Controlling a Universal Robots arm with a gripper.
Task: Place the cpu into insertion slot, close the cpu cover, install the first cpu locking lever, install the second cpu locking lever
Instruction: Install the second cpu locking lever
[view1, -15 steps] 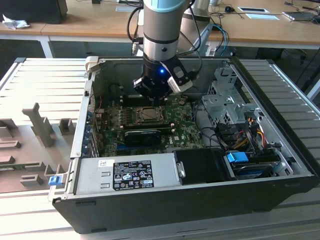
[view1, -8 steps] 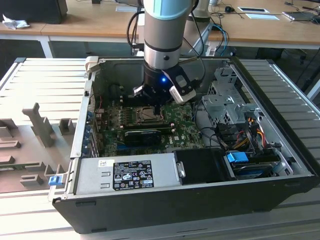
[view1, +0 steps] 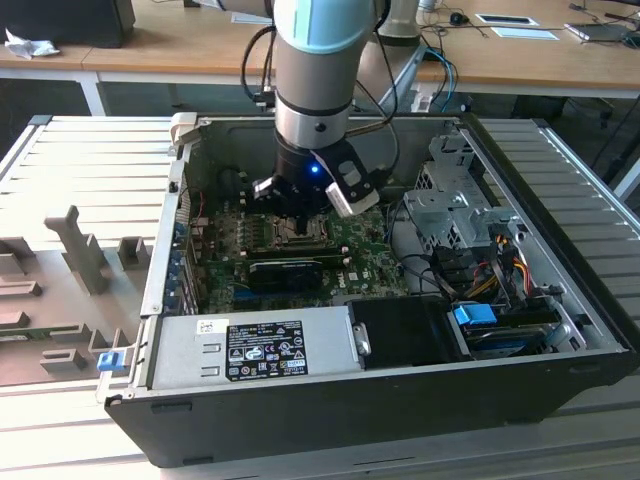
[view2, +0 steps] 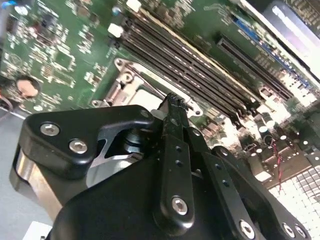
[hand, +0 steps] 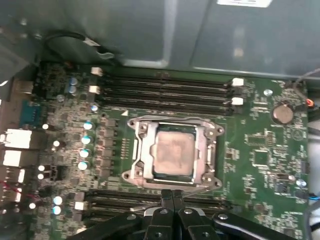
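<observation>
- Take the insertion slot (hand: 172, 155) as your landmark: it sits in the green circuit board (hand: 260, 145), between two banks of long black memory slots (hand: 165, 87).
- The cpu (hand: 173, 152) already lies flat inside that slot, its pale grey face showing.
- The cpu cover (hand: 204, 150) is folded down around the chip, its silver frame bordering the face on all sides.
- Your pincer (hand: 172, 197) hangs just beside the slot, over the nearer bank of memory slots; its two black fingertips are pressed together with nothing between them.
- In the second wrist view the same pincer (view2: 172, 102) points its closed tip at the slot's silver rim (view2: 125, 67); you cannot tell there whether it touches.
- In the exterior view the arm (view1: 315, 90) reaches straight down into the open computer case (view1: 560, 400), with the pincer (view1: 297, 222) low over the slot (view1: 297, 233).
- The case rests on a ribbed grey counter (view1: 90, 170), with the power supply (view1: 250, 345) along the case's near wall, on the far side of a black card (view1: 285, 270) from the slot.
</observation>
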